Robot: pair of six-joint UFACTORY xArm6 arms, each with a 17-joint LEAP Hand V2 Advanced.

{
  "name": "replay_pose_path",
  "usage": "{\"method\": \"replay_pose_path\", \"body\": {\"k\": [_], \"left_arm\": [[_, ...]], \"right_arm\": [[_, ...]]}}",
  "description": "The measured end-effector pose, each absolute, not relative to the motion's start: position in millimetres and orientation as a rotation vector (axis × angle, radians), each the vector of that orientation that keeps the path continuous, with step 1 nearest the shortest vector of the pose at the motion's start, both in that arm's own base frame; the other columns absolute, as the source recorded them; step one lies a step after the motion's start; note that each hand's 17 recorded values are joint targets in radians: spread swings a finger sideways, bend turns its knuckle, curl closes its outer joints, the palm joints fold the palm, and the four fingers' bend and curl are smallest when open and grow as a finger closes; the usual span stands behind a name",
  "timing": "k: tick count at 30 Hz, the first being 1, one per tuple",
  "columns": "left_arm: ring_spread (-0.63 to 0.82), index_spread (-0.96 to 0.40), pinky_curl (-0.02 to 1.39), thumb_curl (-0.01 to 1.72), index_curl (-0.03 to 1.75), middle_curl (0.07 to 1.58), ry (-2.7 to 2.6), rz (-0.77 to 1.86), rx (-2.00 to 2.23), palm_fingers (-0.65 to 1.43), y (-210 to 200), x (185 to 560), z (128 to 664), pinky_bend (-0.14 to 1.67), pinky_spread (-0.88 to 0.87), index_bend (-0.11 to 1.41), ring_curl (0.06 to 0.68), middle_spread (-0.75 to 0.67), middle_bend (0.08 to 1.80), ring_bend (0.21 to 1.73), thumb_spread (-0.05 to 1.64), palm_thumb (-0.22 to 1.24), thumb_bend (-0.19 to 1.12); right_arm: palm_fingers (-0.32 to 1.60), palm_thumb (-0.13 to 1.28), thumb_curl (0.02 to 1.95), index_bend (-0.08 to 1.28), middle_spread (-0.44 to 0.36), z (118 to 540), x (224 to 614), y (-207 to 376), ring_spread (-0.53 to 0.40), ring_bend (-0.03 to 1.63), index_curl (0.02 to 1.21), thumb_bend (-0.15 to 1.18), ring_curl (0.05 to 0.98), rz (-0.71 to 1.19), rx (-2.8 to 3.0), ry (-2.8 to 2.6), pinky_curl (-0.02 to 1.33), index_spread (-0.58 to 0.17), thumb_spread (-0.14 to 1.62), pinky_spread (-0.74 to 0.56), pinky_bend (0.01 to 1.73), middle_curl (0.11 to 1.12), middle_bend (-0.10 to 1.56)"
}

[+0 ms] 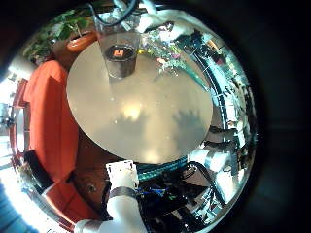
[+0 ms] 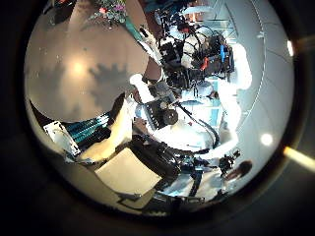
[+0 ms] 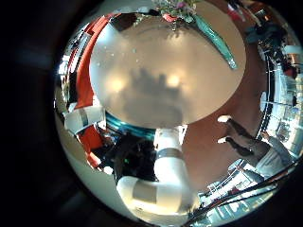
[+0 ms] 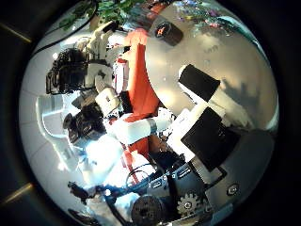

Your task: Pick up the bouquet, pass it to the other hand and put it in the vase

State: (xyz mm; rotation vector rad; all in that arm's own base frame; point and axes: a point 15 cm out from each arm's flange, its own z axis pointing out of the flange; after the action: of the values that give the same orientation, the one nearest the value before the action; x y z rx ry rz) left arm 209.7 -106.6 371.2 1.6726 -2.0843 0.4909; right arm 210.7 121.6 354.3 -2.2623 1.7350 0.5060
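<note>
A round table (image 1: 136, 121) lies far below both hands. In the left little finger side palm view a dark vase (image 1: 120, 58) stands upright near the table's far edge, with the bouquet (image 1: 171, 60) lying on the table beside it. The bouquet also shows at the table's edge in the left thumb side palm view (image 2: 111, 12) and the right little finger side palm view (image 3: 177, 11). The right thumb side palm view shows the vase (image 4: 167, 30) and the bouquet (image 4: 209, 17) next to it. My left hand (image 2: 126, 123) and right hand (image 4: 209, 127) have relaxed fingers and hold nothing.
A long sofa (image 1: 49, 107) curves along one side of the table. A potted plant (image 1: 73, 34) stands behind the vase, off the table. A white robot arm (image 3: 163, 180) reaches in beside the table's near edge. Room clutter rings the table.
</note>
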Motion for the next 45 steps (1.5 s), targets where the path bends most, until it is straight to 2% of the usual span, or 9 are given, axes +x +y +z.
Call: {"method": "replay_pose_path", "body": {"k": [19, 27, 32, 37, 45], "left_arm": [[0.54, 0.16, 0.23, 0.39, 0.39, 0.35, -2.147, 0.442, 1.627, 0.16, -113, 207, 368, 0.18, 0.51, 0.19, 0.209, 0.40, 0.20, 0.43, 1.02, 0.52, -0.03], [0.54, 0.16, 0.23, 0.39, 0.39, 0.35, -2.331, 0.241, 1.538, 0.16, -111, 205, 362, 0.17, 0.51, 0.19, 0.208, 0.39, 0.21, 0.43, 1.03, 0.50, -0.03], [0.53, 0.14, 0.23, 0.38, 0.39, 0.36, -2.427, 0.194, 1.479, 0.17, -111, 218, 377, 0.17, 0.51, 0.19, 0.207, 0.39, 0.21, 0.43, 1.04, 0.47, -0.03], [0.53, 0.13, 0.23, 0.38, 0.39, 0.36, -2.470, 0.153, 1.449, 0.17, -102, 219, 385, 0.17, 0.51, 0.19, 0.205, 0.38, 0.21, 0.44, 1.04, 0.46, -0.03], [0.53, 0.12, 0.22, 0.38, 0.39, 0.36, -2.479, 0.136, 1.403, 0.17, -100, 218, 384, 0.17, 0.51, 0.19, 0.202, 0.38, 0.21, 0.44, 1.04, 0.46, -0.02]], "right_arm": [[0.60, 0.75, 0.50, 0.20, -0.024, 355, 218, 112, -0.057, 0.77, 0.44, -0.02, 0.100, 0.504, -2.214, 1.790, -0.01, -0.419, 1.12, 0.37, 0.60, 0.40, 0.40], [0.60, 0.75, 0.50, 0.19, -0.025, 363, 238, 98, -0.057, 0.77, 0.44, -0.02, 0.100, 0.498, -2.172, 1.852, 0.00, -0.411, 1.12, 0.36, 0.60, 0.40, 0.40], [0.49, 0.74, 0.50, 0.15, -0.053, 371, 274, 43, -0.045, 0.77, 0.41, -0.02, 0.105, 0.446, -2.005, 2.038, 0.01, -0.383, 1.11, 0.36, 0.65, 0.40, 0.38], [0.38, 0.72, 0.49, 0.15, -0.032, 381, 322, -25, -0.021, 0.74, 0.38, -0.02, 0.105, 0.413, -1.873, 2.203, 0.02, -0.359, 1.10, 0.37, 0.67, 0.39, 0.35], [0.35, 0.69, 0.49, 0.18, -0.023, 342, 358, -103, 0.006, 0.74, 0.36, -0.02, 0.121, 0.513, -1.769, 2.398, 0.03, -0.327, 1.07, 0.36, 0.64, 0.39, 0.36]]}}
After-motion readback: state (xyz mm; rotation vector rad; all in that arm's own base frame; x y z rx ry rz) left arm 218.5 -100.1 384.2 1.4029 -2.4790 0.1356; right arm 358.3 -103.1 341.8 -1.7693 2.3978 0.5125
